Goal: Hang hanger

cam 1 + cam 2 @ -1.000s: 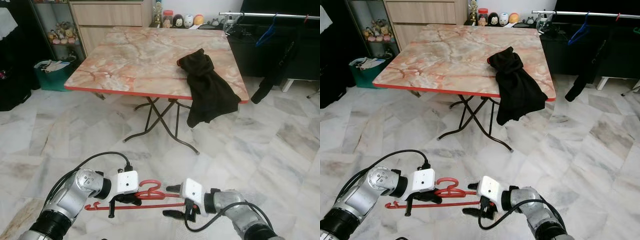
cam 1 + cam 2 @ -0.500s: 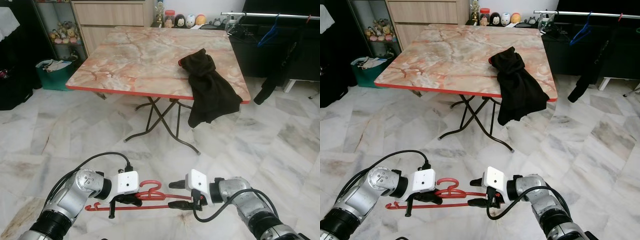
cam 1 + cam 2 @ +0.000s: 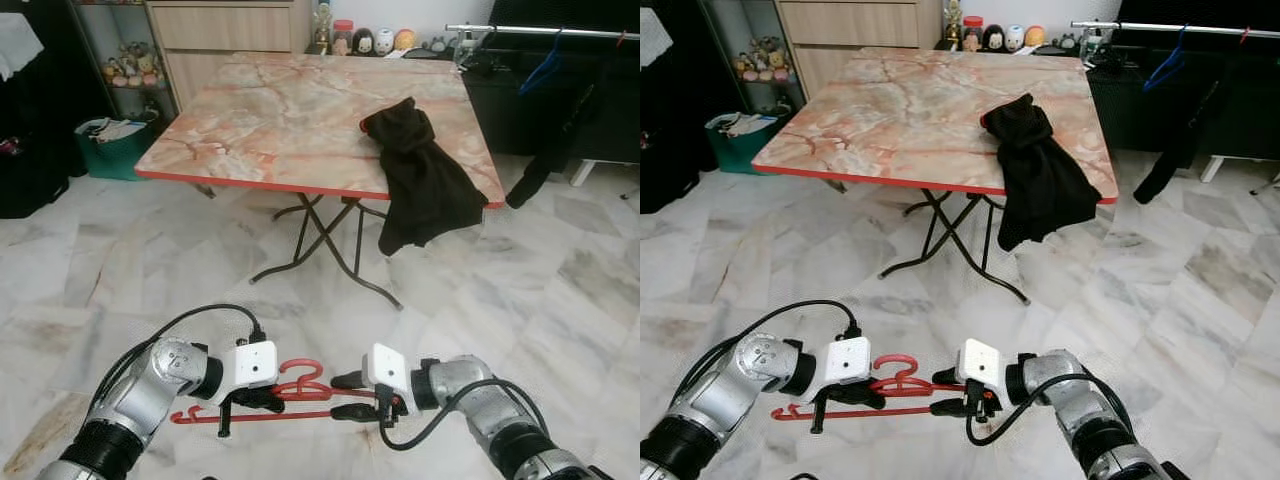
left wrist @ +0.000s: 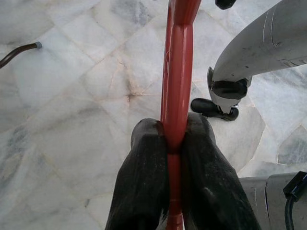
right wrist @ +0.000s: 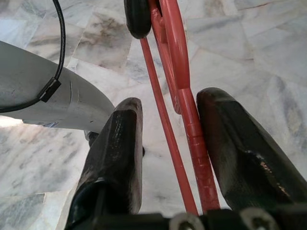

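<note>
Grasping the red hanger (image 3: 290,393), the left end effector (image 3: 247,402) stays clenched; the right end effector (image 3: 345,396) straddles its bar, released.

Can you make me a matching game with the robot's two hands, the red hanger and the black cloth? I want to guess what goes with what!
Things:
1. left hand
2. right hand
3. red hanger
4. black cloth

States:
A. draped over the edge of the marble-top table
B. open, fingers on either side of the hanger's arm
C. shut tight on the hanger
D. held low above the floor, between the two hands

Pairs: 1-C, 2-B, 3-D, 4-A
</note>
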Robot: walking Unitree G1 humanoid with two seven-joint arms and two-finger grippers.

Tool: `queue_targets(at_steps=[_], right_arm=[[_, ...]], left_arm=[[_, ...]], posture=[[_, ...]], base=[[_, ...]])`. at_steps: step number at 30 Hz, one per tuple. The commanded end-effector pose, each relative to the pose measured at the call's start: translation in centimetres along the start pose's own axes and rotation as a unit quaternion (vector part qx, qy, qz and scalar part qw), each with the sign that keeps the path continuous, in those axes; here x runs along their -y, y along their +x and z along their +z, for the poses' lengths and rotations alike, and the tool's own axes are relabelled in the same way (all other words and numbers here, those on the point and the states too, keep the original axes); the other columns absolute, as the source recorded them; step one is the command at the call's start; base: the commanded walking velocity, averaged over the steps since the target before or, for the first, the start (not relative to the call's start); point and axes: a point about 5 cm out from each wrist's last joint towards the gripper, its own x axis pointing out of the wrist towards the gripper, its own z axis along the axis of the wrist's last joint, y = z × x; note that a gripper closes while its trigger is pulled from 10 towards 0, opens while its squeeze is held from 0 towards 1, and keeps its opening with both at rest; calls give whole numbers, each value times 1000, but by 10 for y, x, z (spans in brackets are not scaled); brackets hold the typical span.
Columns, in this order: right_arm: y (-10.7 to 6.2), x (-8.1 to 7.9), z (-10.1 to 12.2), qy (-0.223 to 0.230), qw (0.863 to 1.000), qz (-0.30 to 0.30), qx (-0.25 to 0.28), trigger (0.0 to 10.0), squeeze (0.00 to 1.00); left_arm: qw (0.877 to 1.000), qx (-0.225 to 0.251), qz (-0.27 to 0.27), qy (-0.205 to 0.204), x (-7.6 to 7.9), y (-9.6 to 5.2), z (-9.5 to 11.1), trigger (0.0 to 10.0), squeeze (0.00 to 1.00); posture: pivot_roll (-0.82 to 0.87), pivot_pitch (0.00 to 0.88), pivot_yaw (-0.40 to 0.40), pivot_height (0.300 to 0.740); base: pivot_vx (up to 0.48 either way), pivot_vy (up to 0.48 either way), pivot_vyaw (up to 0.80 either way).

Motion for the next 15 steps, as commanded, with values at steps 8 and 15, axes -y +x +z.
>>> queue_targets(at_steps=[8,15], right_arm=[[3,0,-1,-2,1000,10,-13,0,0],[4,-1,-3,-2,1000,12,-19,0,0]], left_arm=[[1000,1,5,15,-5,-2,7,10000,0],[1000,2,6,15,-5,-2,7,10000,0]], posture=[[-23,0,-18,727],[-23,0,-19,727]], base=[[0,0,0],[0,0,0]])
